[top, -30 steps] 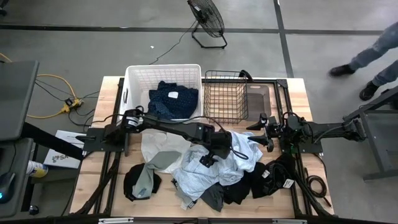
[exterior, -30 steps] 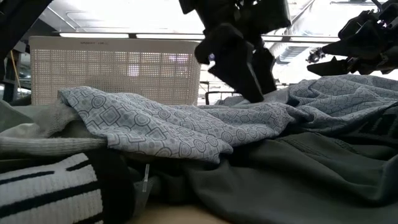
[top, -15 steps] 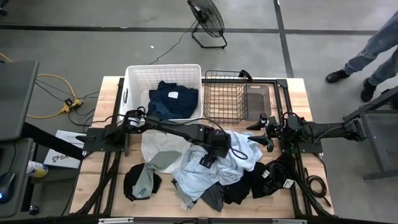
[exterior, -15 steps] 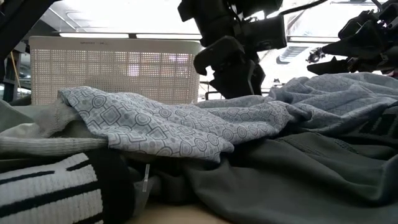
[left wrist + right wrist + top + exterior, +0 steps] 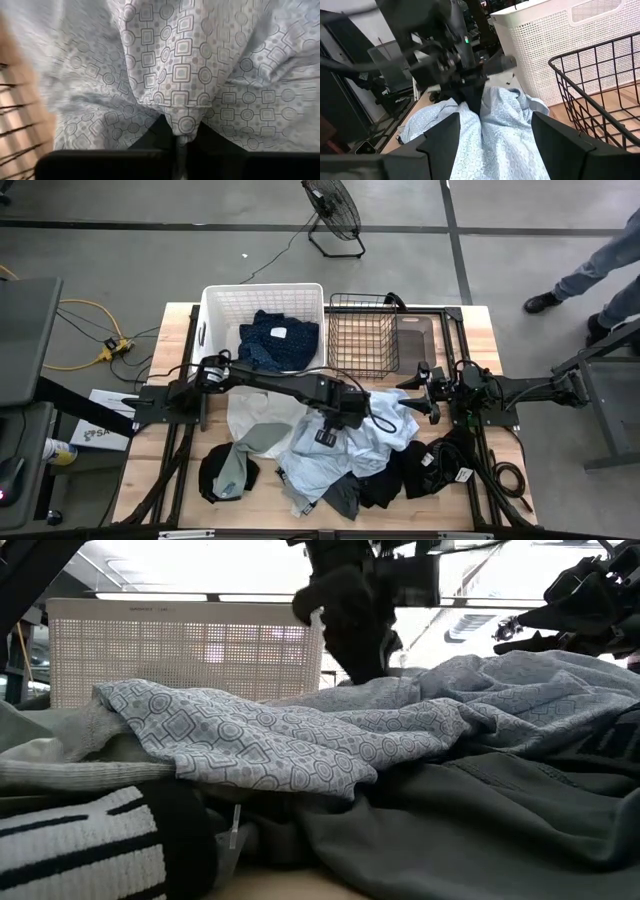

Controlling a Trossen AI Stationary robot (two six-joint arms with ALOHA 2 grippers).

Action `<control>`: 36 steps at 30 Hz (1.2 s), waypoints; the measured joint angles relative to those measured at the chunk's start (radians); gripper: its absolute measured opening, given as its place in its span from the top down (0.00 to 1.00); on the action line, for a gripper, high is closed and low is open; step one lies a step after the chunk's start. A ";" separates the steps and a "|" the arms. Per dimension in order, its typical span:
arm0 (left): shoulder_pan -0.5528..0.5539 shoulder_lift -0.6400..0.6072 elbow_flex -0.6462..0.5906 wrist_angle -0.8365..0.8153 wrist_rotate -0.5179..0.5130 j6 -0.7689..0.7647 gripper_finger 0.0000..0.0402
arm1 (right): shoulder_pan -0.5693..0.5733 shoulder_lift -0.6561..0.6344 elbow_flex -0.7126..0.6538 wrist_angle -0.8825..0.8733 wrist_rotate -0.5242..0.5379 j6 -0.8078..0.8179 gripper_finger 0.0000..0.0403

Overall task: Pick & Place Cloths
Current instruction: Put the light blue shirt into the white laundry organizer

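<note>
Left hand point(image 5: 335, 418) now clamped on light blue cloth point(image 5: 385, 442).

Two matte-black jointed arms point(image 5: 270, 383) — looped black cables alongside.

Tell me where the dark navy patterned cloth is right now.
In the high view, the dark navy patterned cloth lies inside the white tub at the table's far left, beside the black wire basket.

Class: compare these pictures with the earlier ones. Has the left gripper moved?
Yes. In the high view the left gripper, shut on the light blue cloth, has shifted toward the white tub, away from the wire basket.
</note>
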 joint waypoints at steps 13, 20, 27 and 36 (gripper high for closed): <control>0.000 -0.087 0.331 -0.246 -0.131 -0.057 0.99 | 0.000 0.000 0.000 0.000 0.001 0.000 0.41; -0.025 -0.190 0.376 -0.253 -0.275 -0.056 0.99 | 0.000 0.001 0.000 -0.001 -0.001 0.000 0.41; -0.052 -0.310 0.378 -0.145 -0.442 -0.055 0.99 | 0.000 0.014 0.000 -0.011 -0.002 0.000 0.41; -0.065 -0.433 0.378 -0.013 -0.819 -0.004 0.99 | 0.000 0.013 0.000 -0.007 -0.002 0.000 0.41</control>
